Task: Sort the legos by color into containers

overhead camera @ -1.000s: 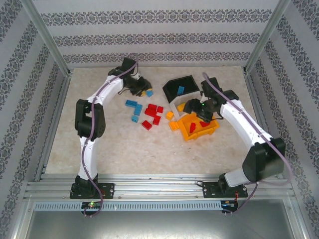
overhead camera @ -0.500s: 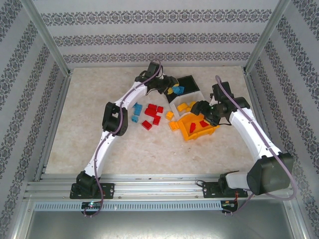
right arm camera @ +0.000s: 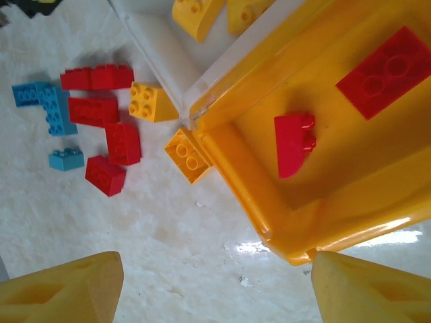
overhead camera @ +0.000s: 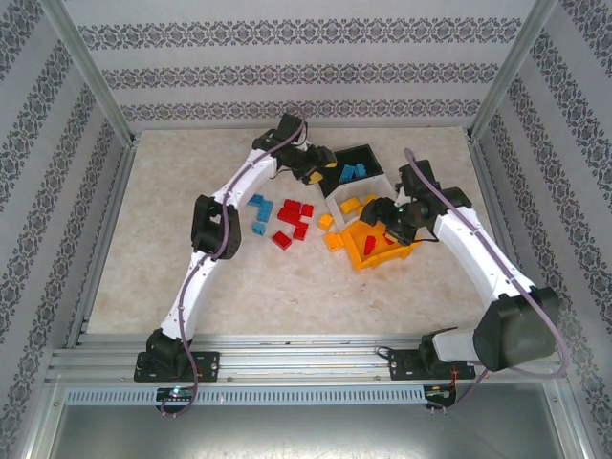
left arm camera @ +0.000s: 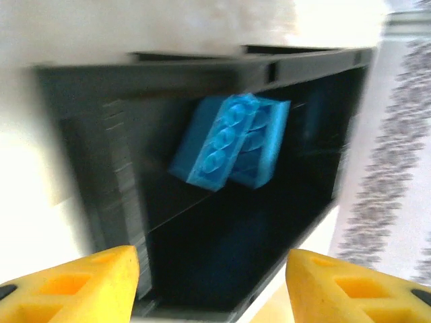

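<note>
Roughly sorted so far. The legos were small glossy plastic bricks with round studs, in light blue, red and orange-yellow.

Loose ones lay on the pale mottled counter point(overhead camera: 191, 277) around its middle, toward the far edge. The blue bricks point(overhead camera: 258, 203) were leftmost, with several red bricks point(overhead camera: 292, 212) beside them. Two orange-yellow bricks point(right arm camera: 187, 156) sat just beside the bins.

Three open-topped rectangular bins, joined in a row, sat right of the middle.
- Farthest back, the black bin point(left arm camera: 94, 175) was matte and held light blue pieces point(left arm camera: 229, 141), two leaning together against its inner wall.
- Between the others, the white bin point(right arm camera: 156, 59) held orange-yellow pieces point(right arm camera: 195, 10).
- Nearest, the orange bin point(right arm camera: 249, 188) was smooth and shiny and held two red pieces, one blocky point(right arm camera: 394, 70) and one sloped point(right arm camera: 295, 142).

The left pincer point(left arm camera: 214, 286) faced the black bin's opening, its yellow fingers spread with nothing between them. The right pincer point(right arm camera: 215, 293) hung over the orange bin's corner, fingers spread and holding nothing.
</note>
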### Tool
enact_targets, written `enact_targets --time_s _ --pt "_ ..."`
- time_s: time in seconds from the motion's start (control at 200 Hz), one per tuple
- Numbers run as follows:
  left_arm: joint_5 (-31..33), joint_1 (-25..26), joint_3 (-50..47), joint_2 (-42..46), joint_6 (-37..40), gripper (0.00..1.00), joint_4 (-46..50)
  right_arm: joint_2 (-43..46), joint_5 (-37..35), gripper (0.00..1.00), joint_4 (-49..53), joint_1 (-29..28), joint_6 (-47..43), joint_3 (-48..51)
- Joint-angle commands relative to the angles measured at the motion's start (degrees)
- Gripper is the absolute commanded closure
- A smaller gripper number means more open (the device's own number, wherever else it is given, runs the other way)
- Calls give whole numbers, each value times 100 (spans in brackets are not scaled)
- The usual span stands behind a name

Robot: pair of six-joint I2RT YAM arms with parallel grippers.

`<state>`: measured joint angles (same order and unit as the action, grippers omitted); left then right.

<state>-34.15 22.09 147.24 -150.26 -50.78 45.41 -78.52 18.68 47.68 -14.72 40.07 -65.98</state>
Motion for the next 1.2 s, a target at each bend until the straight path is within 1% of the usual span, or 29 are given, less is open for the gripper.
enact_targets --time_s 0.0,0.035,0.08,0.18,0.27,0.355,0.445,0.505,0.64,0.974,1.194 --pt "1585 -287 24 951 1911 38 2500 -321 -133 26 -73 -382 -115 -301" --pt "1987 -343 -128 1078 2147 34 2815 -428 -145 26 -119 -501 -97 -358" --pt "2267 -427 -423 1244 2330 31 3068 -563 -115 26 -196 -634 -53 -423" --pt "2510 -645 -1185 1597 2484 30 3047 -874 -78 26 -280 -870 0 -638" --pt "2584 -830 -1503 1663 2531 29 2993 -1090 -83 25 -284 -1042 9 -853" --pt "2555 -903 -1457 1526 2837 28 2954 -1207 -96 25 -277 -1150 18 -946" --pt "2461 -955 -1365 1335 3165 24 2845 -1236 -108 25 -242 -1198 47 -970" --pt "2330 -1023 -1381 1229 3242 23 2708 -1214 -136 25 -203 -1200 48 -974" --pt "2347 -1115 -1131 902 3407 21 2649 -1148 -219 25 -44 -1202 36 -1005" --pt "2488 -1150 -936 416 3558 19 2552 -1155 -344 25 378 -1147 -94 -1222" --pt "2423 -1146 -1009 288 3513 21 2520 -1304 -319 25 465 -1145 -125 -1382"
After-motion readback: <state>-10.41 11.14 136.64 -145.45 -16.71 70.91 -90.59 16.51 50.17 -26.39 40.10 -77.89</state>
